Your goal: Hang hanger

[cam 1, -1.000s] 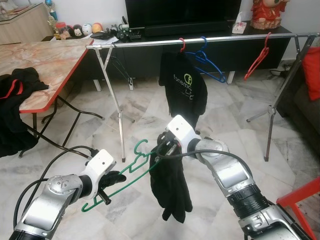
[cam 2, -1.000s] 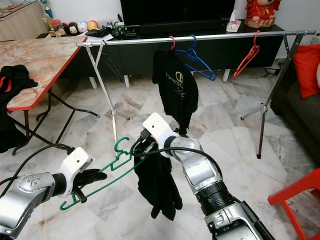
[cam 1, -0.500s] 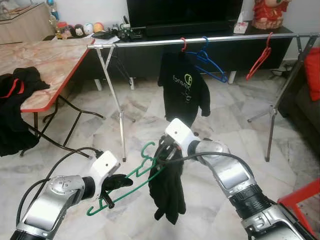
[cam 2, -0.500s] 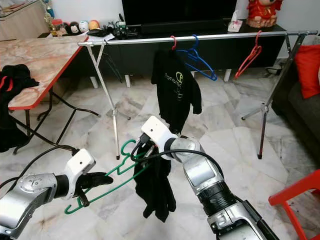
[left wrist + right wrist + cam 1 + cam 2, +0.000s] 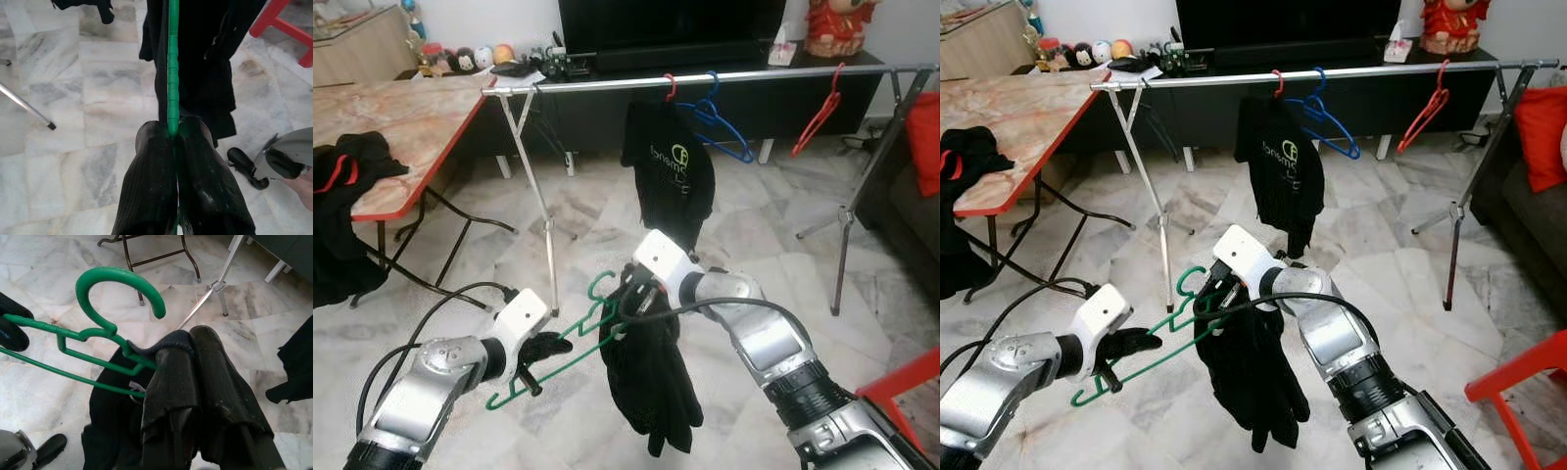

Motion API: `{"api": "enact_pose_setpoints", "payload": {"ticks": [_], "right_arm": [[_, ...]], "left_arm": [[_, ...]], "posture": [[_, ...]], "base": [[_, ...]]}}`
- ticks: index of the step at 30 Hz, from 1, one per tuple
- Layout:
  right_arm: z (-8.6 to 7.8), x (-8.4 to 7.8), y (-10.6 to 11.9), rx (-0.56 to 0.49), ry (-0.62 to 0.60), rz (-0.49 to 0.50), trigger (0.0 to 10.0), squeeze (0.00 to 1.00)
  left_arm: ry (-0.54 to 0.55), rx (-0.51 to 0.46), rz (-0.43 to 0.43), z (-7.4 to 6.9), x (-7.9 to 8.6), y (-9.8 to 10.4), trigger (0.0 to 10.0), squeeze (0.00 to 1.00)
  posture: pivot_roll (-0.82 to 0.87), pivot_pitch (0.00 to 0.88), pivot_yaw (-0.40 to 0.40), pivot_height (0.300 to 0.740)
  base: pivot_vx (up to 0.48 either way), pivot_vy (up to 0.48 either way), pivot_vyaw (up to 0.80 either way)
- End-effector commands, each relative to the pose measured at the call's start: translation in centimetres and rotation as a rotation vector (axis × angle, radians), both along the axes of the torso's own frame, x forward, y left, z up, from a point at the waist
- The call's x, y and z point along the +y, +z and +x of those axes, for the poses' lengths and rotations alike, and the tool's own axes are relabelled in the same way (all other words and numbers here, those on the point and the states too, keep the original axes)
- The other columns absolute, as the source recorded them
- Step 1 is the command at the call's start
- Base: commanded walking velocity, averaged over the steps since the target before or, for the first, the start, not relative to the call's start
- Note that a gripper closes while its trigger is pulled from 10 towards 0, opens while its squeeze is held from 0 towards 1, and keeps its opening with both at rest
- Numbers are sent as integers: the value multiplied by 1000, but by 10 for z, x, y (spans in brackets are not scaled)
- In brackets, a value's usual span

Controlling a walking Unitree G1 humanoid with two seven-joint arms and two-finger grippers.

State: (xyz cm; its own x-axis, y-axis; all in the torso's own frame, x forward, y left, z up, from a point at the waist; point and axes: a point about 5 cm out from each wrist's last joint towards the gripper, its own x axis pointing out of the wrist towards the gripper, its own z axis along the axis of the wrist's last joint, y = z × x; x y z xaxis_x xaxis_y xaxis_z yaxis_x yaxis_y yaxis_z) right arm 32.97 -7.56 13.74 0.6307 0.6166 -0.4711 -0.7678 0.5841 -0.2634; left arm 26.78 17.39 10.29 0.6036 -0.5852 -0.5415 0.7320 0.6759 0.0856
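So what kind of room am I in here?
Most likely a home living room: a TV on a low dark cabinet, a marble floor, and a clothes rail with hangers across it.

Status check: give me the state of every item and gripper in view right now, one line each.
Green hanger: off the rail, tilted, held at both ends.
Black garment: partly on the green hanger, dangling.
Left gripper: shut on the green hanger.
Right gripper: shut on the black garment.
Rail: carries hangers.
Black T-shirt: hung on the rail.
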Motion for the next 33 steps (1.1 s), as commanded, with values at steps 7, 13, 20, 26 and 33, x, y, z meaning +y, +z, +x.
{"api": "enact_pose_setpoints", "payload": {"ticks": [7, 13, 20, 26, 33], "right_arm": [[-4, 13, 18, -57, 68, 30, 10000, 0], [-11, 14, 20, -41, 127, 27, 10000, 0], [-12, 11, 19, -25, 112, 22, 10000, 0], [-8, 3, 15, -23, 42, 22, 10000, 0], [-19, 12, 13, -21, 150, 12, 10000, 0]], "left_arm": [[16, -32, 12, 5, 0, 2, 10000, 0], [40, -74, -60, 11, -6, 8, 10000, 0], [69, -139, -121, 18, -11, 15, 10000, 0], [103, -153, -170, 16, -6, 19, 10000, 0], [72, -126, -213, 11, -12, 17, 10000, 0]], "posture": [[-77, 5, 69, 740], [-84, 1, 68, 740], [-85, 0, 63, 740], [-80, 6, 59, 740], [-82, 10, 58, 740]], "base": [[0, 0, 0], [0, 0, 0], [0, 0, 0], [0, 0, 0], [0, 0, 0]]}}
